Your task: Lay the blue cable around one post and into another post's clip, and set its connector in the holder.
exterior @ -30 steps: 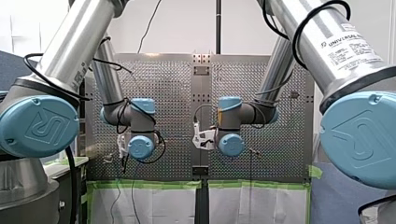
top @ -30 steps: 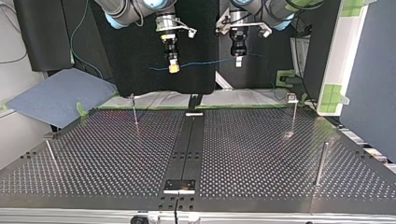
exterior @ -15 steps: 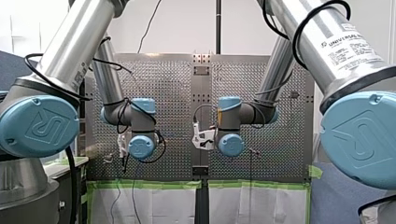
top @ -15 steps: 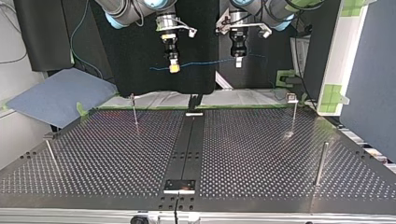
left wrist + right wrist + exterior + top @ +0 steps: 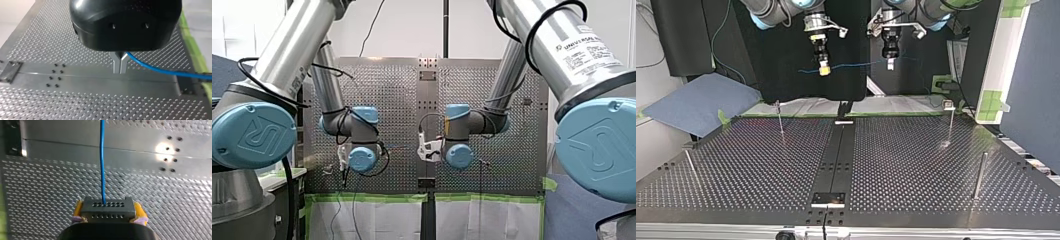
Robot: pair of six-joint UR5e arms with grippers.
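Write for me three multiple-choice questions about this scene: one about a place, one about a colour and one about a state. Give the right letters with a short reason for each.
1. Where is the blue cable in the top view?
A. lying loose, held by no gripper
B. in the air, between the two grippers
C. hanging from one gripper only

2. What colour are the pads of my right gripper?
A. yellow
B. green
C. red

3. How are the fingers of my left gripper?
A. wide open, nothing between them
B. shut on the blue cable
C. hidden from every view

Answers:
1 B: the cable runs across from one gripper to the other.
2 A: the right wrist view shows yellow pads on both sides of the connector.
3 B: the left wrist view shows the metal fingers together, with the cable coming out from between them.
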